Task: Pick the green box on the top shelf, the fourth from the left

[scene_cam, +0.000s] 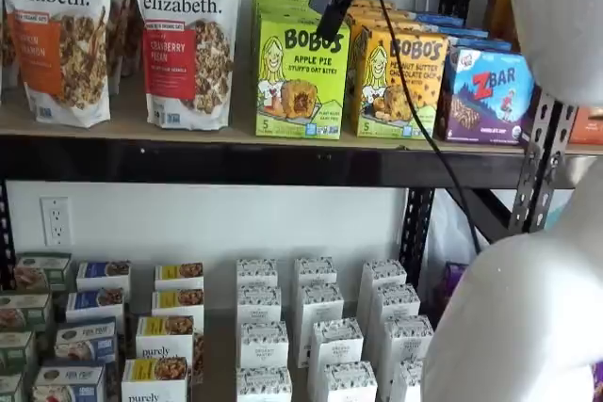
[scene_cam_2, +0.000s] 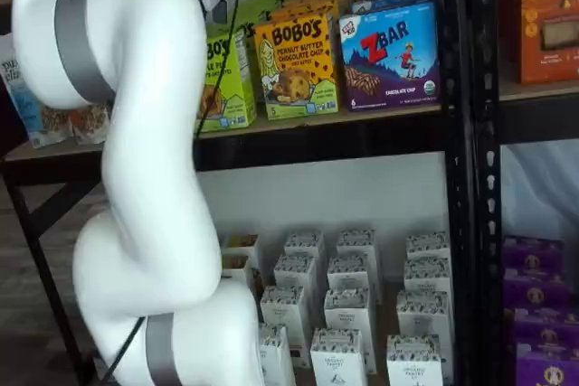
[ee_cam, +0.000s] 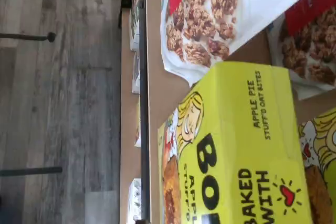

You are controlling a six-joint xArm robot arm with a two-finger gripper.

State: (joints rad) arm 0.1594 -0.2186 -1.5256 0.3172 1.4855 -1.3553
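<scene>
While the gripper (scene_cam: 332, 8) hangs over the green box (scene_cam: 301, 77) at the top shelf (scene_cam: 236, 143) front edge, fingers side-on, spread wide, box partly arm-hidden.

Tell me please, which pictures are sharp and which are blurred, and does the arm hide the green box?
Wrist view: soft, slightly blurred, though the green box lettering stays readable. In both shelf views the labels look sharp under even light; in one the out-of-focus white arm covers part of the green box, in the other the gripper overlaps only its top edge.
</scene>
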